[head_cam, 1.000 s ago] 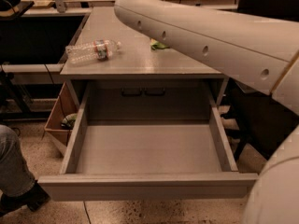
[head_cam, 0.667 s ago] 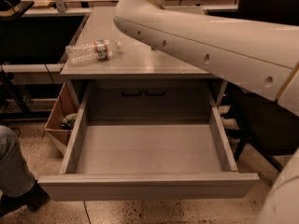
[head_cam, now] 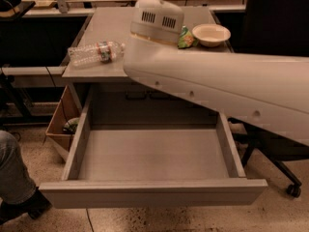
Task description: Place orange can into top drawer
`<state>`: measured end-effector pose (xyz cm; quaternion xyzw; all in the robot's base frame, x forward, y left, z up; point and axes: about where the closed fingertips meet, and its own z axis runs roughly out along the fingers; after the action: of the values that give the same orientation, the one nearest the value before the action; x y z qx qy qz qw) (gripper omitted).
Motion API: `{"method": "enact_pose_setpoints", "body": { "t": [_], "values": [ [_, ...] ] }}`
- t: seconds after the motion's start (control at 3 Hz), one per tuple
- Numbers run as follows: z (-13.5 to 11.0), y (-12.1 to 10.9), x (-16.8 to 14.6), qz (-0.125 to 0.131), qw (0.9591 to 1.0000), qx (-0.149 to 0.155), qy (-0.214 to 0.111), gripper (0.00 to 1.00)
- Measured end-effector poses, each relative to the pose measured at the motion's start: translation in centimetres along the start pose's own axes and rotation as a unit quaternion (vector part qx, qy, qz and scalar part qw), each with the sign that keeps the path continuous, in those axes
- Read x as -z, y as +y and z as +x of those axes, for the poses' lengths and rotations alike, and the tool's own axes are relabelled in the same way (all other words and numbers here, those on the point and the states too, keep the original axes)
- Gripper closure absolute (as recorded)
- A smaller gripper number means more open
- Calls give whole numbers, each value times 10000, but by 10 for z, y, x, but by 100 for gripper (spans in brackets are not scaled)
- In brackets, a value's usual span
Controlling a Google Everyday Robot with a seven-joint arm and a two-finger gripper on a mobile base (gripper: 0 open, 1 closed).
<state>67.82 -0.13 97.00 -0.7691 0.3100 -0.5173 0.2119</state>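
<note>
The top drawer (head_cam: pixel 154 192) is pulled fully out below the grey table (head_cam: pixel 111 21), and its inside is bare. My white arm (head_cam: pixel 203 81) reaches from the right across the table's front edge, with a vented joint housing (head_cam: pixel 157 18) over the tabletop. My gripper does not show; it is out of view past the arm's links. The orange can is not visible in this view.
A clear plastic bottle (head_cam: pixel 94 53) lies on its side at the table's left front. A white bowl (head_cam: pixel 211 34) and a green packet (head_cam: pixel 186 38) sit at the right rear. A person's leg (head_cam: pixel 12 173) is at lower left. A cardboard box (head_cam: pixel 60 124) stands left of the drawer and a chair base (head_cam: pixel 289 187) to its right.
My arm has swung down and toward the table's front, uncovering the white bowl and green packet. The drawer and bottle have not moved.
</note>
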Motion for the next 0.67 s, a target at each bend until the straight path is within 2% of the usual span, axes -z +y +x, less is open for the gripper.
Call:
{"method": "enact_pose_setpoints", "body": {
  "t": [0.33, 0.67],
  "values": [
    [-41, 34, 30, -169, 9995, -61, -261, 100],
    [-91, 66, 44, -348, 9977, -241, -524, 100]
  ]
}}
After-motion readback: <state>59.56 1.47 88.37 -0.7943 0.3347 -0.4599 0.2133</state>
